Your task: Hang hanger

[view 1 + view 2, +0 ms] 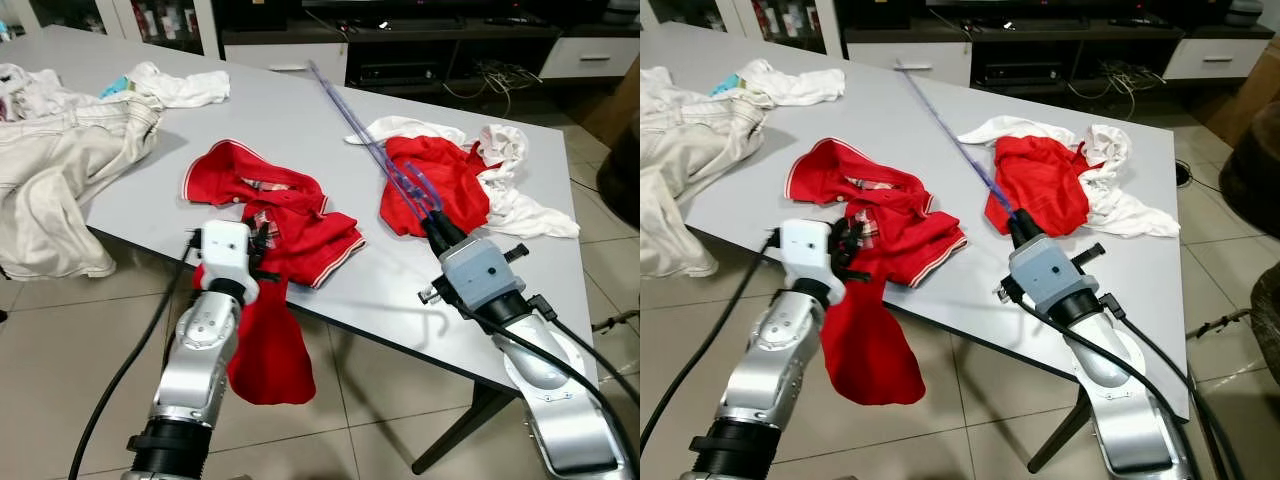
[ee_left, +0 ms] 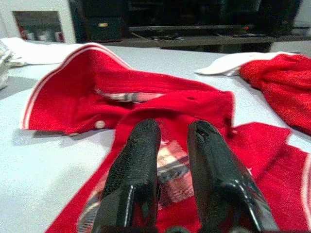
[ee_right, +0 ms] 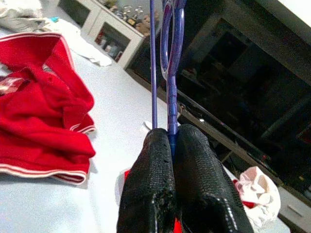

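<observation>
**Now: red shirt and hanger must meet**

On the left, the left gripper [image 2: 167, 165] rests over the red polo shirt with white-striped edges [image 1: 285, 225], which hangs partly off the grey table [image 1: 300, 120]; its fingers are a little parted, grasping nothing certain. On the right, the right gripper [image 3: 172, 145] is clenched on the thin purple plastic hanger [image 1: 375, 140], raised above the table. I think the collar should be lifted open first, then the hanger slid in slowly. I count two red garments, one hanger, two grippers.
</observation>
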